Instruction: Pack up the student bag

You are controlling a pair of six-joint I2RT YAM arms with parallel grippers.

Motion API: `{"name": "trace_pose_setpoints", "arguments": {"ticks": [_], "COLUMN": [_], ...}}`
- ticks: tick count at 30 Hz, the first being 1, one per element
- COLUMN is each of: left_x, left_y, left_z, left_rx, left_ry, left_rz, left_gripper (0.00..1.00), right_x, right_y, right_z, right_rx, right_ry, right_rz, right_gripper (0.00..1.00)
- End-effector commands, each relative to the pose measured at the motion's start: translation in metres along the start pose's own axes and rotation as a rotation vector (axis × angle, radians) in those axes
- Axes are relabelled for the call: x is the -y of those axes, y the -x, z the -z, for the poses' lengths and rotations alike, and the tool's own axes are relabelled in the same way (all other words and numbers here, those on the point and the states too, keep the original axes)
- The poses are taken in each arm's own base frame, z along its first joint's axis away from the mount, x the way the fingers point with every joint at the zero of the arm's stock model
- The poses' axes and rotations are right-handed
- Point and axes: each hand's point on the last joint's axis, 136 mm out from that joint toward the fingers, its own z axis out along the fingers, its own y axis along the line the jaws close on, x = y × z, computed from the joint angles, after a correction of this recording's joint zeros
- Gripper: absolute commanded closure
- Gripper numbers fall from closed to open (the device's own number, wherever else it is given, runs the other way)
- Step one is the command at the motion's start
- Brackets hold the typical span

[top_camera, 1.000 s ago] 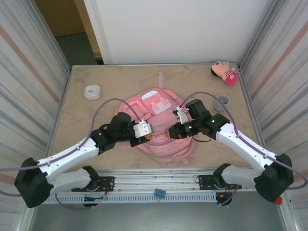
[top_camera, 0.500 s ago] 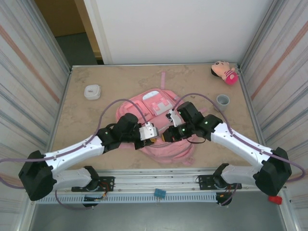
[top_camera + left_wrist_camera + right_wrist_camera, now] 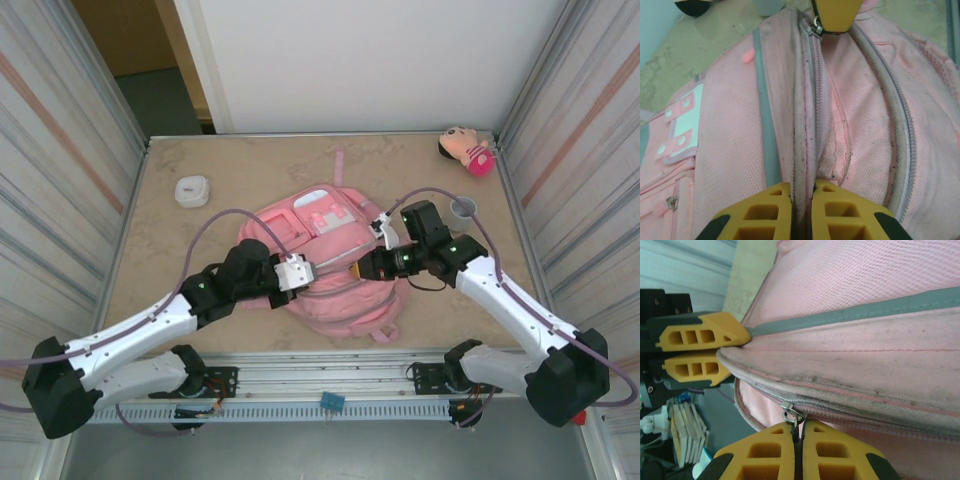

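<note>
We see the student bag (image 3: 340, 310) at mid-frame on the surface (image 3: 260, 165); its zipper (image 3: 815, 100) runs left-to-right between our left tool (image 3: 308, 270), pinching the seam (image 3: 801, 165), and right tool (image 3: 358, 268), pinching the zipper pull (image 3: 789, 415).

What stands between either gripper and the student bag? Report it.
Nothing visible. The left gripper pinches a seam of the student bag; the right gripper is shut on its zipper pull.

The left arm (image 3: 150, 325) and right arm (image 3: 510, 300) stretch inward, wrists facing, the left gripper (image 3: 300, 272) pinched on the bag (image 3: 335, 310) seam, the right gripper (image 3: 362, 268) clamped on its zip pull (image 3: 789, 414).
</note>
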Motion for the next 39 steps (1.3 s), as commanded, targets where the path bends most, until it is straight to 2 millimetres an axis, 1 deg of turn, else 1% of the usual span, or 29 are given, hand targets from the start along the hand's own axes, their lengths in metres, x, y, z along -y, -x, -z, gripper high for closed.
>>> {"name": "trace_pose_setpoints", "arguments": {"ticks": [1, 4, 6, 7, 9, 11, 13, 14, 16, 19, 21, 25, 26, 27, 28, 29, 30, 31, 32, 34, 36, 39], "left_x": [-0.040, -0.057, -0.064, -0.065, -0.053, -0.029, -0.006, 0.001, 0.009, 0.010, 0.007, -0.006, -0.009, -0.012, -0.012, -0.012, -0.009, -0.004, -0.001, 0.003, 0.003, 0.003], "left_y": [-0.070, -0.078, -0.080, -0.078, -0.066, -0.043, -0.021, -0.012, -0.001, 0.008, 0.008, 0.002, 0.000, -0.001, 0.000, 0.003, 0.006, 0.011, 0.014, 0.018, 0.019, 0.021], "left_z": [0.022, 0.029, 0.031, 0.031, 0.026, 0.023, 0.024, 0.024, 0.023, 0.015, 0.005, -0.019, -0.023, -0.027, -0.029, -0.030, -0.030, -0.029, -0.027, -0.024, -0.022, -0.020], "left_rx": [-0.285, -0.319, -0.324, -0.317, -0.268, -0.157, -0.055, -0.013, 0.028, 0.035, 0.016, -0.053, -0.062, -0.065, -0.054, -0.040, -0.020, 0.007, 0.027, 0.058, 0.071, 0.080], "left_ry": [0.255, 0.342, 0.375, 0.371, 0.287, 0.133, 0.001, -0.030, -0.059, -0.062, -0.063, -0.020, -0.009, 0.002, 0.003, -0.002, -0.023, -0.048, -0.066, -0.079, -0.076, -0.072], "left_rz": [0.079, 0.125, 0.154, 0.157, 0.146, 0.121, 0.088, 0.072, 0.047, 0.022, 0.018, 0.014, 0.018, 0.021, 0.024, 0.031, 0.035, 0.038, 0.038, 0.047, 0.054, 0.053], "left_gripper": [0.84, 0.79, 0.73, 0.69, 0.58, 0.43, 0.36, 0.35, 0.34, 0.33, 0.34, 0.41, 0.46, 0.58, 0.72, 0.82, 0.89, 0.94, 0.95, 0.95, 0.94, 0.93], "right_x": [0.000, -0.021, -0.033, -0.036, -0.043, -0.045, -0.046, -0.047, -0.048, -0.051, -0.053, -0.053, -0.052, -0.051, -0.047, -0.045, -0.041, -0.036, -0.032, -0.026, -0.023, -0.018], "right_y": [-0.003, -0.003, 0.002, 0.002, 0.004, 0.003, 0.002, 0.001, -0.002, -0.006, -0.005, -0.008, -0.009, -0.010, -0.010, -0.010, -0.010, -0.009, -0.008, -0.007, -0.007, -0.007], "right_z": [-0.004, -0.016, -0.028, -0.033, -0.043, -0.049, -0.052, -0.053, -0.054, -0.056, -0.056, -0.056, -0.056, -0.056, -0.056, -0.055, -0.055, -0.055, -0.055, -0.057, -0.060, -0.063], "right_rx": [-0.005, 0.003, 0.030, 0.035, 0.036, 0.021, 0.002, -0.008, -0.023, -0.041, -0.042, -0.055, -0.057, -0.059, -0.060, -0.057, -0.053, -0.048, -0.042, -0.039, -0.046, -0.046], "right_ry": [-0.042, -0.001, 0.024, 0.027, 0.035, 0.024, 0.022, 0.024, 0.026, 0.035, 0.040, 0.039, 0.036, 0.028, 0.016, 0.004, -0.012, -0.035, -0.055, -0.076, -0.084, -0.104], "right_rz": [0.008, 0.041, 0.035, 0.029, 0.039, 0.050, 0.052, 0.056, 0.061, 0.070, 0.078, 0.084, 0.085, 0.085, 0.083, 0.081, 0.075, 0.069, 0.065, 0.056, 0.052, 0.050], "right_gripper": [1.00, 1.00, 1.00, 1.00, 1.00, 1.00, 1.00, 1.00, 1.00, 1.00, 1.00, 1.00, 1.00, 1.00, 1.00, 1.00, 0.99, 0.92, 0.86, 0.79, 0.76, 0.75]}}
